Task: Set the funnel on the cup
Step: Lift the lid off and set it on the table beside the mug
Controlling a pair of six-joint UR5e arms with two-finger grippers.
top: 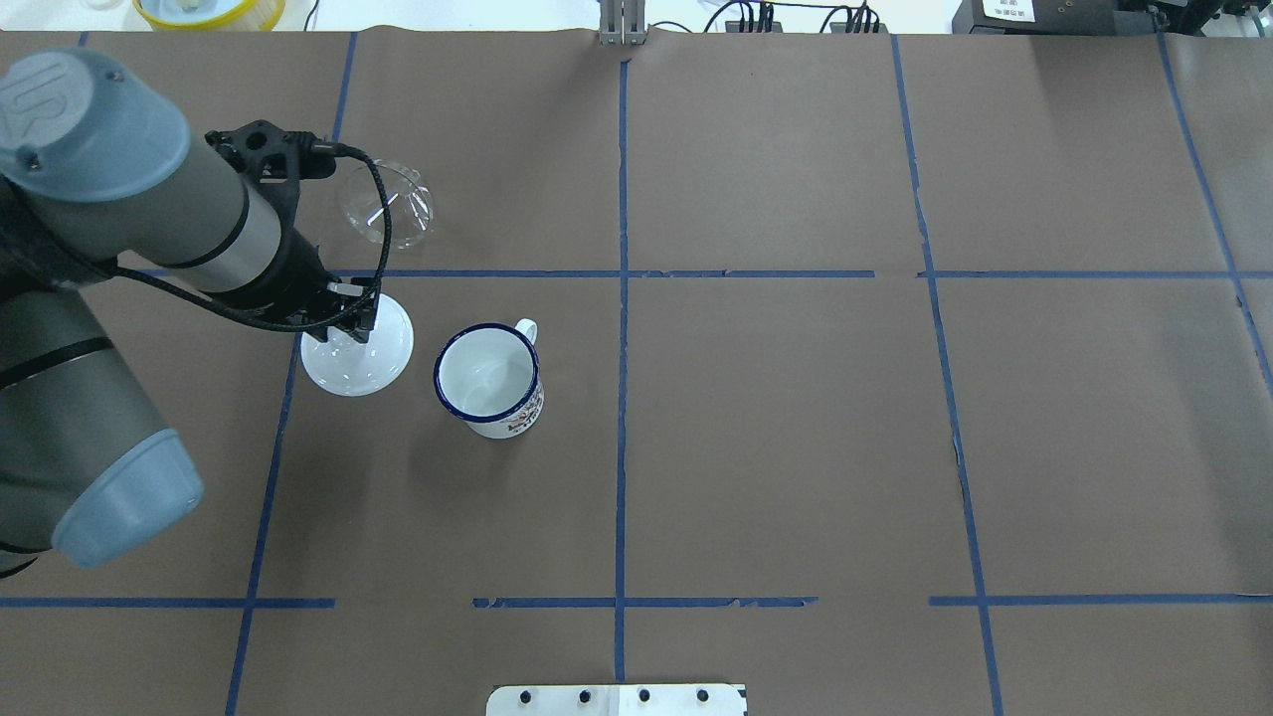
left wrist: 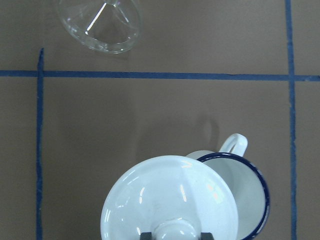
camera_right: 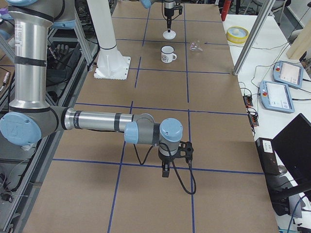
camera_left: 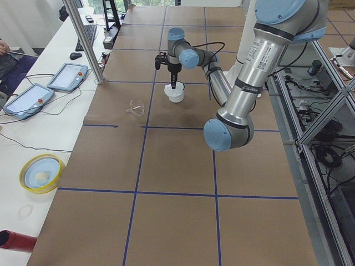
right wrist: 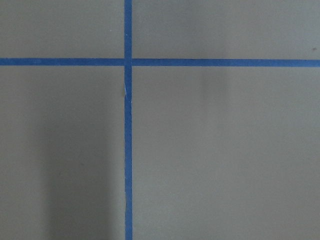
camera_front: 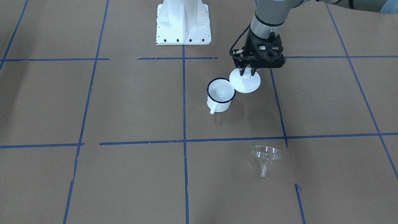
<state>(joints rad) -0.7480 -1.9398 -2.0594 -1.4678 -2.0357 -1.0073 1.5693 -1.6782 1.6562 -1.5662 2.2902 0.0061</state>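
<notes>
The cup [top: 488, 381] is a white enamel mug with a dark blue rim; it stands upright and empty, and also shows in the front view [camera_front: 220, 95]. The clear funnel [top: 386, 204] lies on its side on the paper, apart from the cup, and also shows in the front view [camera_front: 266, 154] and the left wrist view [left wrist: 100, 25]. My left gripper [camera_front: 247, 71] is shut on the knob of a white domed lid [camera_front: 247, 82] and holds it right beside the cup. In the left wrist view the lid [left wrist: 165, 200] overlaps the cup's rim [left wrist: 247, 195]. My right gripper [camera_right: 165, 174] hangs far off; it is open and empty.
Brown paper with blue tape lines covers the table [top: 776, 438]. The white robot base [camera_front: 183, 21] stands behind the cup. A yellow bowl [top: 209, 10] sits past the table's far edge. The right wrist view shows only paper and tape [right wrist: 128, 62].
</notes>
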